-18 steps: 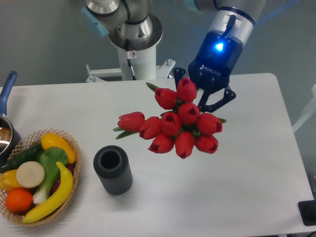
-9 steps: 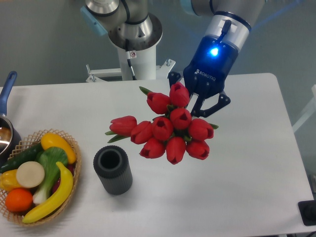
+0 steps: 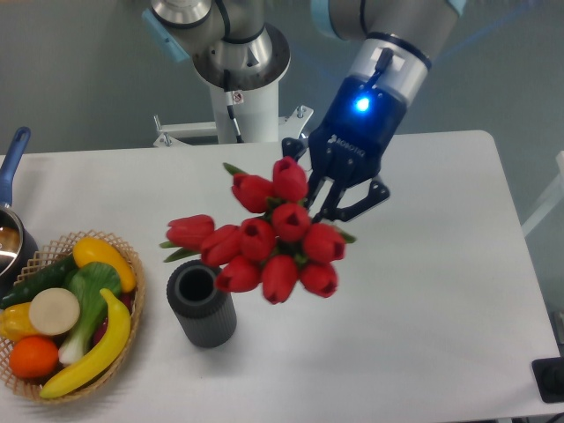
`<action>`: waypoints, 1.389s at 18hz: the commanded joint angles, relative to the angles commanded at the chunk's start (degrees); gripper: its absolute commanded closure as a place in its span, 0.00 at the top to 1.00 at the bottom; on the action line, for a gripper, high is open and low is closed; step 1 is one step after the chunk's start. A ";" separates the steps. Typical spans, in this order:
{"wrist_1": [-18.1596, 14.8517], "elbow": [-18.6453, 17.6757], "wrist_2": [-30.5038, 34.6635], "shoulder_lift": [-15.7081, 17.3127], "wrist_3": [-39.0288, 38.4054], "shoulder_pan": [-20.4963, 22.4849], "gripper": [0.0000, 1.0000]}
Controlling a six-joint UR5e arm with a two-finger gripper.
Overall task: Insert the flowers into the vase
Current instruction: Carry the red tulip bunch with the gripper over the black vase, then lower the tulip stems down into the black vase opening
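The stems of the flowers (image 3: 269, 236) are lying almost wholly hidden behind the red buds, so the exact place where the gripper (image 3: 328, 189) is clamping them cannot be made out; its dark fingers (image 3: 359, 196) are showing only at the upper right of the bunch, closed around the bunch there and carrying it above the table (image 3: 423, 291). A blue light is glowing on the gripper body, and the upper part of the arm is running out of the top edge of the view. The bunch is hanging tilted, with one bud and a green leaf tip pointing left, and its lowest left bud is overlapping the right rim of the vase (image 3: 202, 303) as seen from this camera; whether they are touching cannot be told. The vase is standing upright on the table with its round mouth open, just right of the wicker basket (image 3: 132, 264), which is holding plastic fruit and vegetables and is partly cut off by the lower left corner. A blue-handled pot (image 3: 11, 176) is sitting half out of view at the left edge. The robot's base column (image 3: 238, 97) is standing behind the table.
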 joint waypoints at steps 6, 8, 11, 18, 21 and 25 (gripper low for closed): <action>2.73 -0.62 -14.07 -3.34 1.31 -0.88 0.21; 3.00 -1.31 -16.01 -3.78 2.02 -1.50 0.21; 2.91 -3.60 -18.82 -4.57 2.11 -2.82 0.20; 3.00 -8.70 -23.03 -4.75 3.60 -3.87 0.18; 3.00 -9.49 -24.10 -5.97 5.97 -3.79 0.18; 3.00 -10.72 -26.56 -6.60 8.44 -3.52 0.18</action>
